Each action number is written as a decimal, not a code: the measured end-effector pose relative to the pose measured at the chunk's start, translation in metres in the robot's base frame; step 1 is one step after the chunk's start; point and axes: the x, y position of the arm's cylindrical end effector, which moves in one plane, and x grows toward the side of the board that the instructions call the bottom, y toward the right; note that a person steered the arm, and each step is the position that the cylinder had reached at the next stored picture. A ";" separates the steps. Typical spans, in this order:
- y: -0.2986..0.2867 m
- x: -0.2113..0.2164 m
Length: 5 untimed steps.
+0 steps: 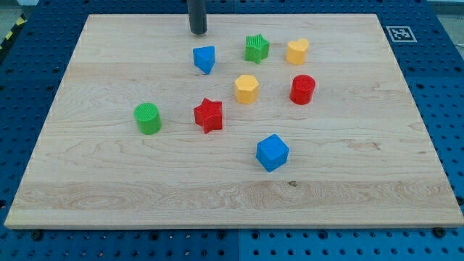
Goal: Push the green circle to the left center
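The green circle [148,118] stands on the wooden board [109,174], left of the middle. My tip [198,32] rests near the view's top, well above and to the right of the green circle and just above-left of the blue triangular block [204,59]. The red star [209,114] lies right of the green circle, with a gap between them.
A green star [256,48] and a yellow block [296,51] sit near the top. A yellow hexagon-like block [246,88] and a red cylinder [302,89] sit mid-board. A blue cube [272,152] lies lower right of centre. A marker tag [398,33] sits off the board's top right corner.
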 end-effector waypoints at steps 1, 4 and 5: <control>0.000 0.000; -0.124 0.025; -0.127 0.042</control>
